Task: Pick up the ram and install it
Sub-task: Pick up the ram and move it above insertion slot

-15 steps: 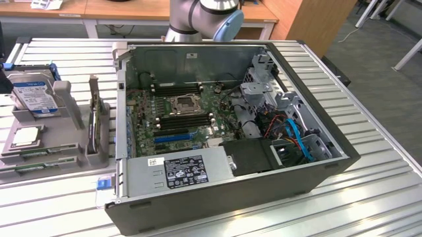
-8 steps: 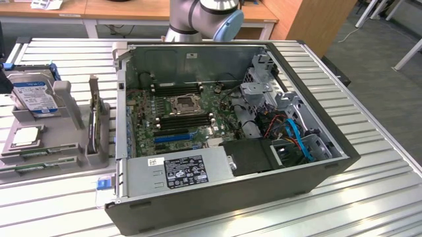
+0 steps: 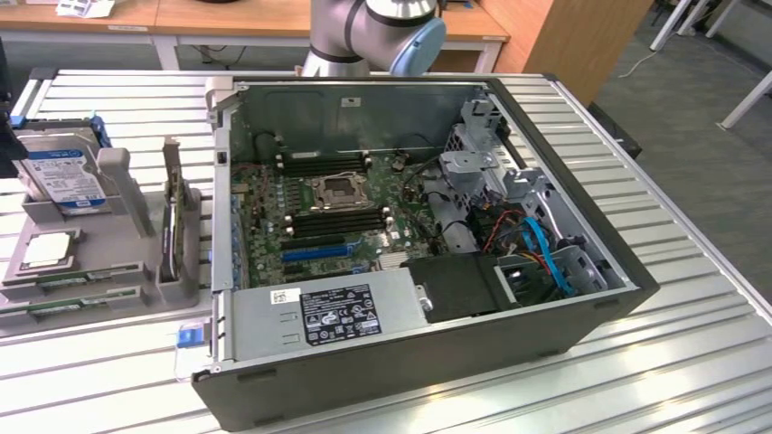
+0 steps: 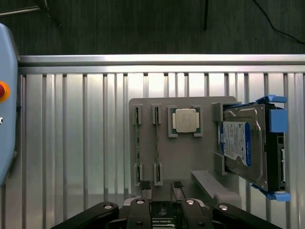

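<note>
End effector [image 4: 164,217]: jaws apart, nothing clamped, so open and empty.

Ram [image 4: 157,143] not picked up yet. Two green sticks stand on edge, side by side and parallel, in slots of the grey holder [image 4: 147,106] on the counter [image 4: 71,143]. Sticks too thin to read any label.

Key relation: the long axis of the sticks runs straight toward the end effector, which hangs off one end of them, past the holder's taller slots, not over their middle. Judgement: it has to travel along that axis to get over a stick.

Processor chip [image 4: 185,119] sits just beside the sticks. Hard drive [image 4: 243,143] is beyond it, leaning in its cradle, with a blue-white label whose text is unreadable.

Exterior view: holder is at the exterior view's left of the open computer case [image 3: 579,316], and the ram [image 3: 63,277] is at its near end. Long black slots [image 3: 338,221] flank the processor socket, probably the install target, well apart from the ram. Power supply label [image 3: 340,315] is black and white, print not legible. Robot arm [image 3: 374,27] is behind the case.

A small green strip between the jaws carries white print, illegible.
</note>
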